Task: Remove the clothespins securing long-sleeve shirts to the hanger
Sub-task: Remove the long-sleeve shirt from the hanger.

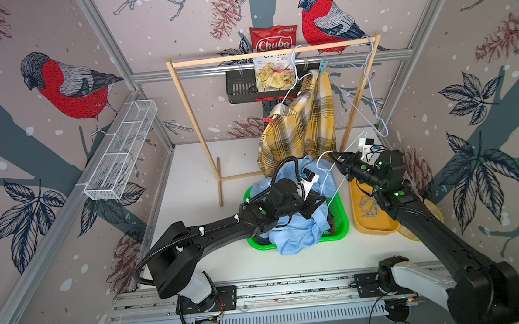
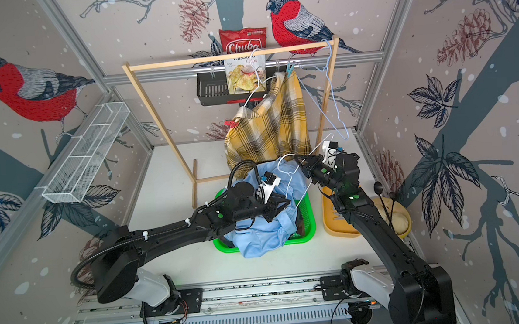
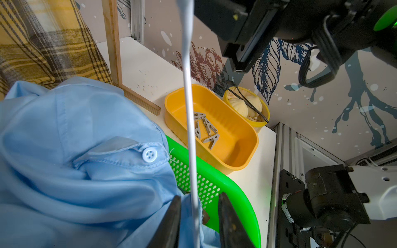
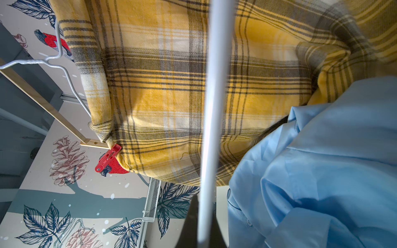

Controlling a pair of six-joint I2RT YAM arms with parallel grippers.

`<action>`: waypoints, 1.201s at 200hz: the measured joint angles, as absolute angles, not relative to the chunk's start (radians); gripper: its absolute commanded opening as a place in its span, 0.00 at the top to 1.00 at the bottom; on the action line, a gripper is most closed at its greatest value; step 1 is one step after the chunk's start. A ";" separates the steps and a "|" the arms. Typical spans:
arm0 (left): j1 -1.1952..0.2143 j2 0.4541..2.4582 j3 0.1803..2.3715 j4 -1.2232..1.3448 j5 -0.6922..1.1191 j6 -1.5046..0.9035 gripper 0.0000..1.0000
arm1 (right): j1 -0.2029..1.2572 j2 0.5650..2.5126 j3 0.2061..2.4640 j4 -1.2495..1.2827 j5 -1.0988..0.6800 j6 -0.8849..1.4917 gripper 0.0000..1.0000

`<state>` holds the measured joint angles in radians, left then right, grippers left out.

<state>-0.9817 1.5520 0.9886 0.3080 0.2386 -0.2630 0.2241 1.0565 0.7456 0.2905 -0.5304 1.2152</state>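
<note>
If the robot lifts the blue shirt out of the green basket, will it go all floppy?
Probably floppy: the blue shirt lies crumpled and spills over the rim of the green basket. It looks thin, so likely light. It might snag on the white hanger beside it.

Two shirts [image 1: 300,128], perhaps six clothespins [image 4: 109,159]

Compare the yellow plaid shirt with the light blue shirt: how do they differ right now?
The yellow plaid shirt hangs from the wooden rack; the light blue shirt lies heaped in the green basket. The yellow plaid shirt is pinned by a red clothespin and a light blue clothespin; no clothespin shows on the light blue shirt. The first is checked, the second plain.
</note>
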 measured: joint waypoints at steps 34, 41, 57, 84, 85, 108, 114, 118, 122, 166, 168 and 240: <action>-0.985 1.574 1.025 0.293 0.238 -0.277 1.00 | 0.209 1.045 0.740 0.304 -0.542 1.228 1.00; -0.985 1.576 1.032 0.286 0.238 -0.276 1.00 | 0.209 1.044 0.739 0.305 -0.542 1.228 1.00; -0.988 1.576 1.048 0.263 0.237 -0.277 1.00 | 0.208 1.044 0.738 0.307 -0.542 1.229 0.84; -0.992 1.572 1.105 0.223 0.232 -0.262 1.00 | 0.209 1.021 0.743 0.280 -0.546 1.204 0.31; -0.992 1.571 1.109 0.223 0.232 -0.261 1.00 | 0.209 1.019 0.743 0.278 -0.546 1.203 0.30; -0.992 1.556 1.147 0.223 0.231 -0.251 1.00 | 0.209 0.956 0.759 0.224 -0.521 1.156 0.09; -0.992 1.552 1.149 0.223 0.230 -0.242 1.00 | 0.209 0.937 0.767 0.210 -0.511 1.141 0.06; -0.992 1.551 1.151 0.223 0.231 -0.233 1.00 | 0.209 0.926 0.773 0.199 -0.501 1.131 0.04; -0.992 1.551 1.152 0.224 0.231 -0.231 1.00 | 0.209 0.914 0.778 0.191 -0.493 1.121 0.03; -0.992 1.539 1.203 0.172 0.227 -0.201 1.00 | 0.209 0.785 0.826 0.055 -0.374 1.032 0.00; -0.992 1.536 1.208 0.166 0.226 -0.200 1.00 | 0.209 0.778 0.830 0.047 -0.368 1.025 0.00; -0.992 1.346 1.234 -0.099 0.205 -0.131 1.00 | 0.209 0.628 0.866 -0.091 -0.157 0.938 0.00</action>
<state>-0.9924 1.3464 1.2335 -0.0994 0.2050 -0.1307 0.2092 0.6285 0.8658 -0.0910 -0.1574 0.9382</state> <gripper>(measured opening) 0.049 0.997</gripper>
